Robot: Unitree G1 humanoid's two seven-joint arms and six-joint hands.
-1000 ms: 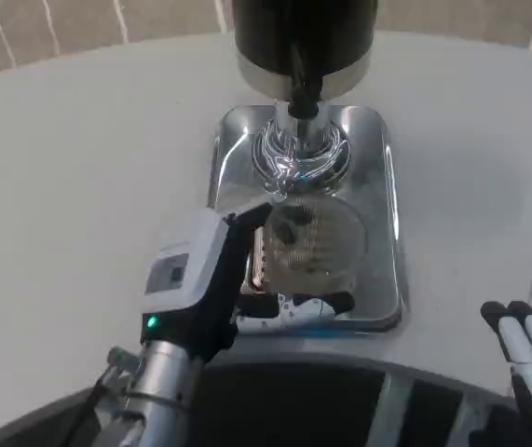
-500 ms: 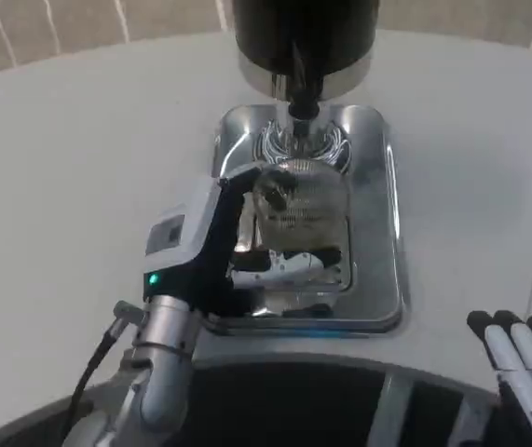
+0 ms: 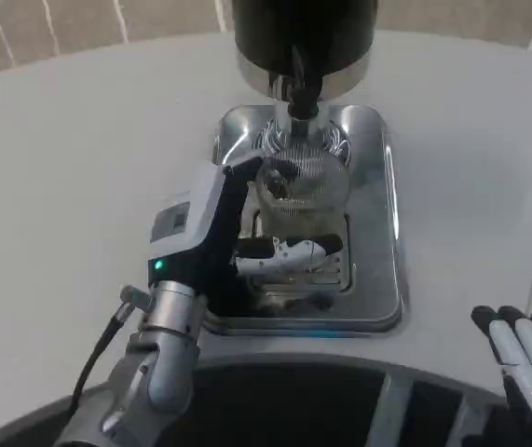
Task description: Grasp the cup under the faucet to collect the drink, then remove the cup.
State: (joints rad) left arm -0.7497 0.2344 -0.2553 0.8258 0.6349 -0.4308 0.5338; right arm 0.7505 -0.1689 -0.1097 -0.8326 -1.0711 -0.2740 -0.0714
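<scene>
On the shiny tray [image 3: 388, 233] at the middle of the white table [image 3: 79, 158] stands the clear ribbed cup [image 3: 301, 191], just in front of the dispenser [image 3: 303, 42] and right below its faucet [image 3: 303, 93]. From the tray's near left corner the left hand [image 3: 224, 237] reaches in and holds the cup: its black palm side faces the cup's left side, and one white-and-black finger [image 3: 289, 251] wraps across the cup's near side, low on the glass. Whatever fingers lie behind the cup are hidden (the glass blurs what is beyond it). A green light glows on the wrist [image 3: 160, 268], and the silver forearm [image 3: 158, 358] runs down toward the tray's near left. Whether any drink is in the cup cannot be told. Well to the tray's near right, off the metal, the right hand [image 3: 526, 358] rests with its fingers straight, side by side, closed on nothing.
</scene>
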